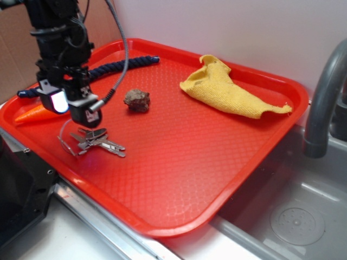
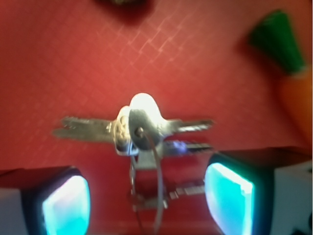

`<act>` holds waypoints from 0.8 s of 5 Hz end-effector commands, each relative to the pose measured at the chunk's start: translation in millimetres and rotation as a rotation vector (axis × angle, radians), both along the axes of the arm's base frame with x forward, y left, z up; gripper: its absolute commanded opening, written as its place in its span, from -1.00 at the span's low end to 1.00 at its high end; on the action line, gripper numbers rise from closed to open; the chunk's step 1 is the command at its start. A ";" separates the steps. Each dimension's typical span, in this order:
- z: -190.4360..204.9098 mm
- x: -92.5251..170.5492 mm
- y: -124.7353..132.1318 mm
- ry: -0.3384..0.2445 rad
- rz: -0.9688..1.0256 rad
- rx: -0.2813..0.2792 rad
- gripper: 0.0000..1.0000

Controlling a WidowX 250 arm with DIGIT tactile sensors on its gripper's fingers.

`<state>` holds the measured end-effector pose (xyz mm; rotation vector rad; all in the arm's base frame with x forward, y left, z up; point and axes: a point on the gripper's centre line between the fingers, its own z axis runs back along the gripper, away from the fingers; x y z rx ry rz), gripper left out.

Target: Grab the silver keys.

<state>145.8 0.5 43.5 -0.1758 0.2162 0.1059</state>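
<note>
The silver keys (image 1: 96,142) lie flat on the red tray (image 1: 179,162) near its front left edge, fanned out on a thin wire loop. My gripper (image 1: 73,108) hangs open just above and behind them. In the wrist view the keys (image 2: 139,128) sit between and slightly ahead of my two glowing pads (image 2: 66,205), and the wire loop runs down into the gap. Nothing is held.
An orange toy carrot (image 1: 33,112) lies left of the gripper, its green top (image 2: 279,41) showing at the wrist view's right. A dark blue rope (image 1: 122,65), a brown lump (image 1: 137,100) and a yellow cloth (image 1: 227,89) lie further back. A grey faucet (image 1: 322,103) stands at right.
</note>
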 end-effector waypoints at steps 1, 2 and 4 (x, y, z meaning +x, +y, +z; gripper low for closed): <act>6.0 1.3 -10.8 -0.010 0.003 0.023 -1.00; 7.5 1.9 -12.2 -0.014 -0.006 0.027 -1.00; 6.4 5.0 -15.7 -0.008 -0.038 0.051 -1.00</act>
